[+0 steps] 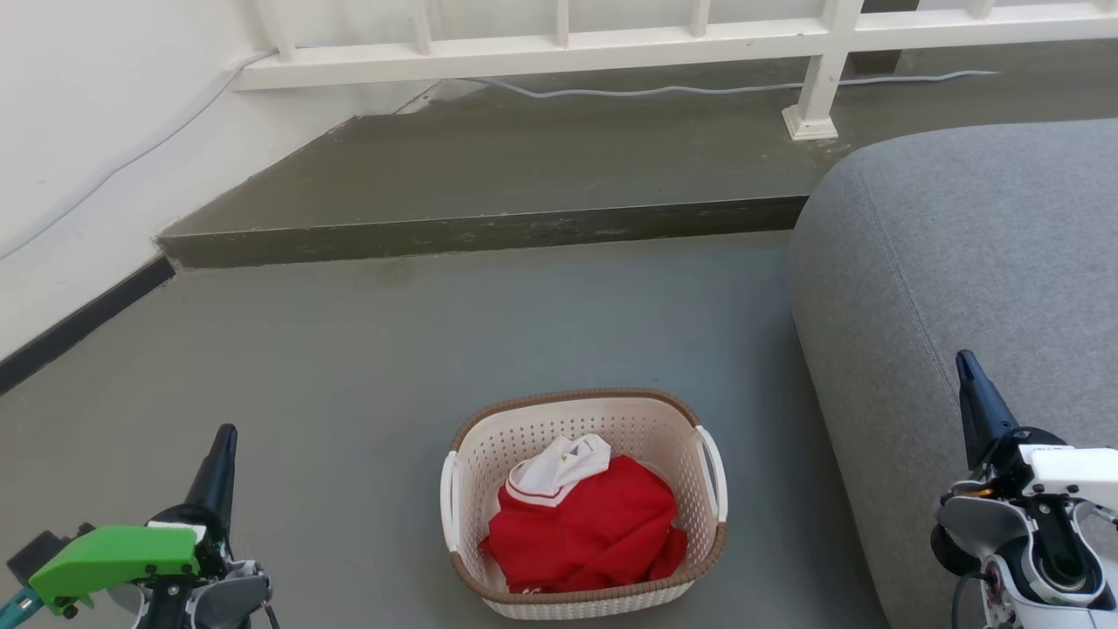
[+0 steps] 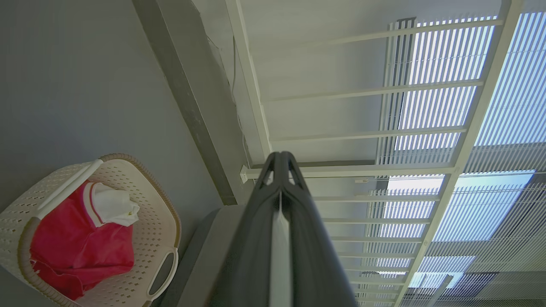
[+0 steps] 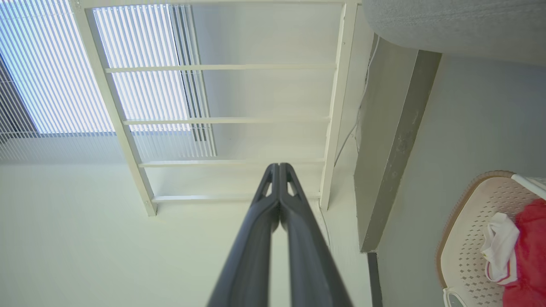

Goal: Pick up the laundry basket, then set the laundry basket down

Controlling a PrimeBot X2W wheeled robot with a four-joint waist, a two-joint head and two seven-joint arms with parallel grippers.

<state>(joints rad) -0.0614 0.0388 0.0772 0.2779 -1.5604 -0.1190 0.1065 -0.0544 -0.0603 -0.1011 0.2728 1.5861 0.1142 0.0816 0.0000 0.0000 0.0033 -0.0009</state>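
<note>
Where sofa [image 1: 961, 245] ends, laundry basket [image 1: 524, 437] stands.

garment [image 1: 585, 524] in laundry basket [image 1: 568, 425] near sofa [image 1: 961, 262]

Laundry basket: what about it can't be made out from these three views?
- Head view: the floor of the laundry basket, and anything lying under the laundry, is hidden by the red garment piled inside.
- Left wrist view: one end of the basket is cut off by the left and bottom edges.
- Right wrist view: most of the basket is cut off by the right and bottom edges, so its handles cannot be checked there.
</note>
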